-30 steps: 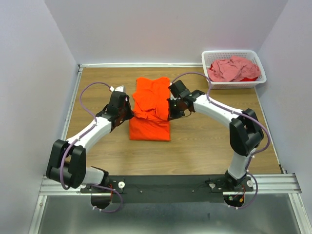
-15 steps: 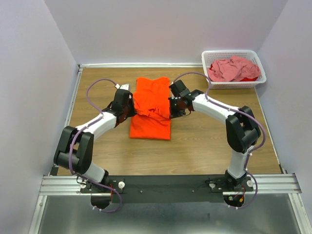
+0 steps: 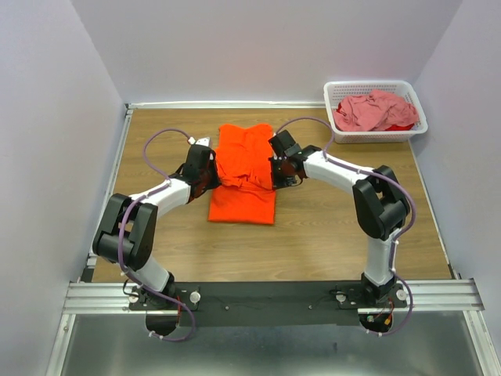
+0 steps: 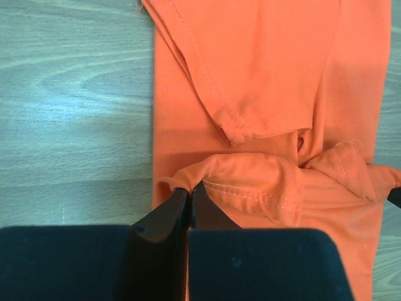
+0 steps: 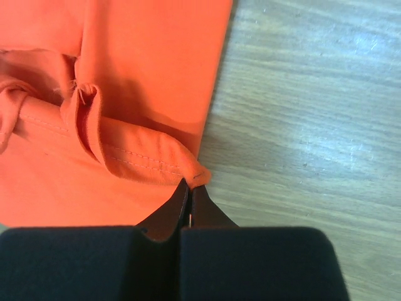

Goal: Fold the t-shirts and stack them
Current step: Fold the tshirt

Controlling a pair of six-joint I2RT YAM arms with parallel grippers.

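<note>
The orange shirt [image 3: 243,200] lies mid-surface [image 3: 329,227], its long axis running from the arms toward the far wall. Its near part lies flat; its far part is bunched and rumpled. The left claw [image 4: 190,194] is closed tight on a stitched edge at the shirt's left side, and the right claw [image 5: 190,191] is pinched the same way on a stitched edge at the right side. The two stand roughly level with each other, about halfway along the shirt, so the cloth held between them runs crosswise to the long axis.

The fold seems to be in hand, with neither arm nearer than the other. The coming move likely is both claws letting go of the carried edge.

The pink shirt [image 3: 372,110] sits heaped in the basket [image 3: 337,88] at the far right corner, well apart, not yet folded.
</note>
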